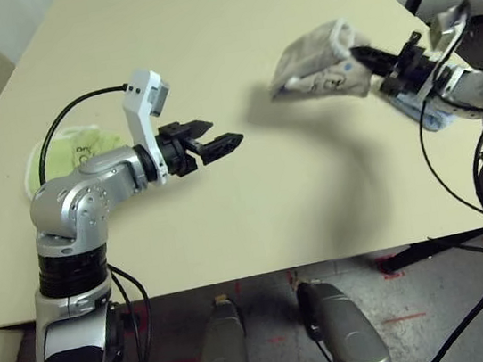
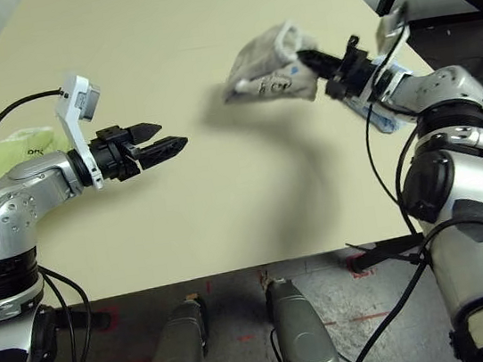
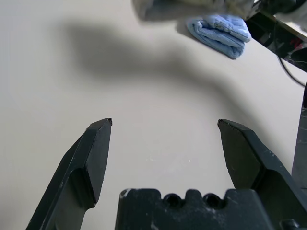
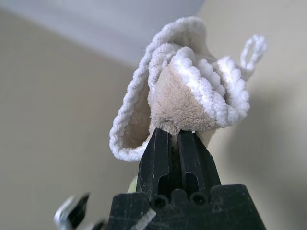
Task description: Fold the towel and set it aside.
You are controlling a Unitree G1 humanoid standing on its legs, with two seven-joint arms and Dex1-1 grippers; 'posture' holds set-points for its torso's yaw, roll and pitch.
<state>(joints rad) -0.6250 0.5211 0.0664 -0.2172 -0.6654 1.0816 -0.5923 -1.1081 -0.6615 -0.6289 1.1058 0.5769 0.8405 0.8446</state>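
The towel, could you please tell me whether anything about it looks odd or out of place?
Yes. The beige towel is not lying flat: the right claw pinches it in a folded bundle above the table. The left claw is open and holds nothing.

The towel is looped terry cloth, fuzzy and matt, with a thicker, nubbly white pile along its edging. The light blue towel shows the same soft, ribbed terry texture. The lime-green towel looks like soft cloth too. The counter is a smooth, matt cream laminate. Each end effector, left and right, has hard black plastic fingers with a dull, scuffed finish. The forearms are satin silver metal.
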